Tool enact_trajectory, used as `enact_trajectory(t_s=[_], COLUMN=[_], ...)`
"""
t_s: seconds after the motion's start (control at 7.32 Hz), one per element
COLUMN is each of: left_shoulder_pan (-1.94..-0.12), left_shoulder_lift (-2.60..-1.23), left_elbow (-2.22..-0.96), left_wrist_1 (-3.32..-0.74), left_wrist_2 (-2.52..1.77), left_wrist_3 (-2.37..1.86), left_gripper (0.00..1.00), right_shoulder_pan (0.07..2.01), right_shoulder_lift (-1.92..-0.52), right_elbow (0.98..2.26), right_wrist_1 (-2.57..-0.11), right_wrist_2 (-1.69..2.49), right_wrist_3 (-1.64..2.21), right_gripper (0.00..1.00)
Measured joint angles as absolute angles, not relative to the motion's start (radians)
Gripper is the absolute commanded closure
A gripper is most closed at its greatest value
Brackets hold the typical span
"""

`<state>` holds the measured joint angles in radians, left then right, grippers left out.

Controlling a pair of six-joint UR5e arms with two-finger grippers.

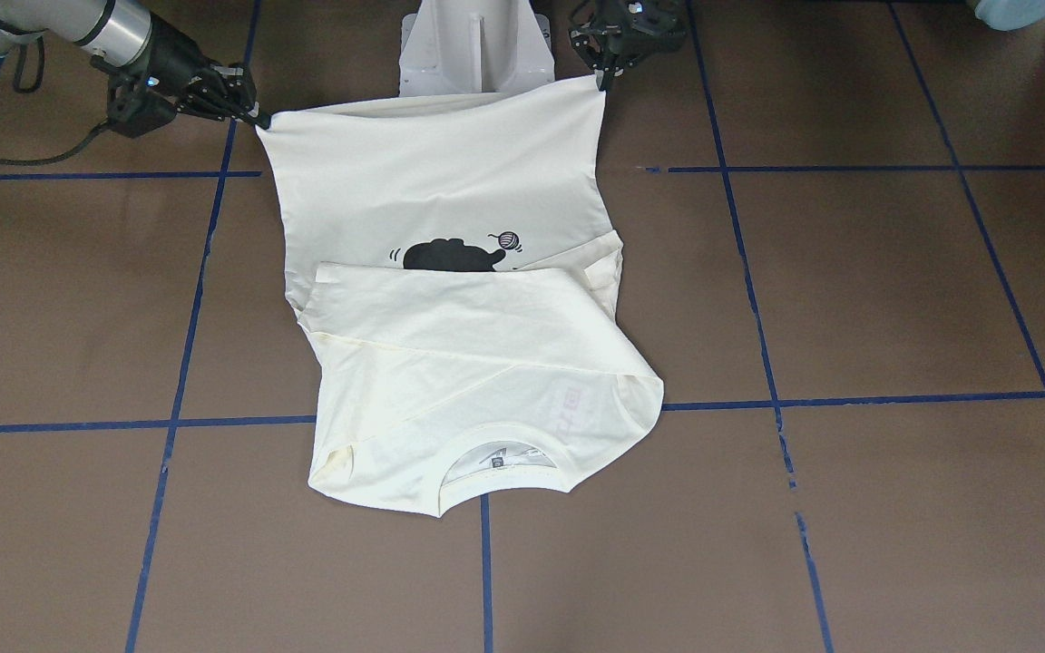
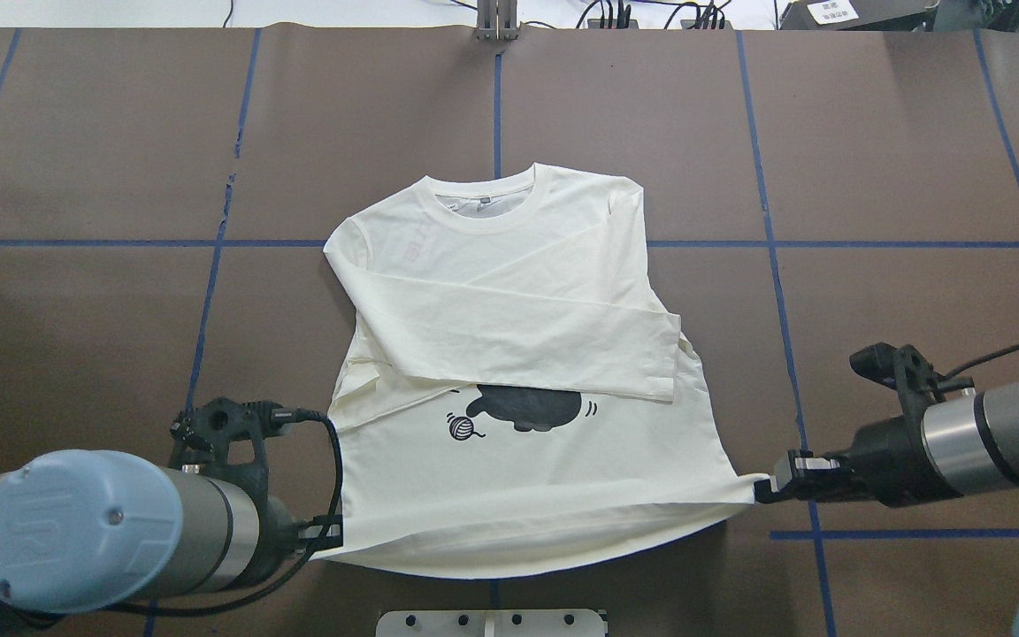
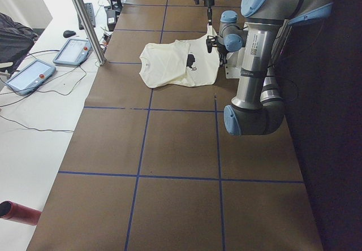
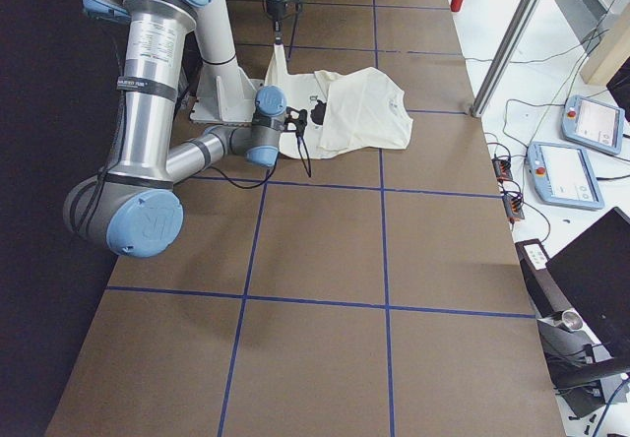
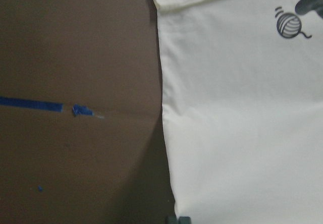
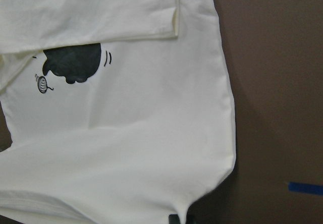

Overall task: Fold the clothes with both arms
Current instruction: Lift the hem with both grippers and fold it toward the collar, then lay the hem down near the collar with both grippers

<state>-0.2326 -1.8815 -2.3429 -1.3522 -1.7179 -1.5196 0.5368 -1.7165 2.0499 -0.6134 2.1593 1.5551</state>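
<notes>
Both left end effector (image 2: 333,532) and right end effector (image 2: 764,489) grip T-shirt (image 2: 554,478); label (image 1: 495,462) illegible

The cream-white T-shirt (image 2: 527,478) folds over half its black cat print (image 2: 527,411); my left pincer (image 5: 177,220) and right pincer (image 6: 174,219) are cropped at 6 o'clock.

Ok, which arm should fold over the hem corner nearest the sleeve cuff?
Right: the right gripper grips the T-shirt hem corner on the cuff side; the left gripper holds the opposite corner.
</notes>
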Motion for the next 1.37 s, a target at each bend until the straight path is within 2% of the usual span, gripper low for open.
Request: enact_trajectory(t_s=[0.41, 0.68, 1.09, 1.37], left_shoulder_pan=[-0.383, -0.465, -0.577, -0.612], left_shoulder_lift=[-1.914, -1.948, -1.99, -1.996], left_elbow=[-2.319, -2.255, -2.094, -1.999], left_wrist_1=[-1.356, -1.36, -1.433, -1.519], left_wrist_2=[-1.766, -1.775, -1.774, -1.771], left_wrist_3=[-1.42, -1.375, -1.306, -1.31], left_gripper=[1.0, 1.0, 1.0, 1.0], right_shoulder_pan=[0.747, 0.829, 0.885, 0.89], right_shoulder_lift=[-1.394, -1.203, -1.092, -1.077], right_elbow=[1.863, 1.713, 1.497, 1.446], right_wrist_1=[-0.664, -0.721, -0.733, -0.733], right_wrist_2=[2.245, 2.247, 2.231, 2.186], right_wrist_3=[1.552, 1.522, 1.398, 1.378], right_gripper=[1.0, 1.0, 1.0, 1.0])
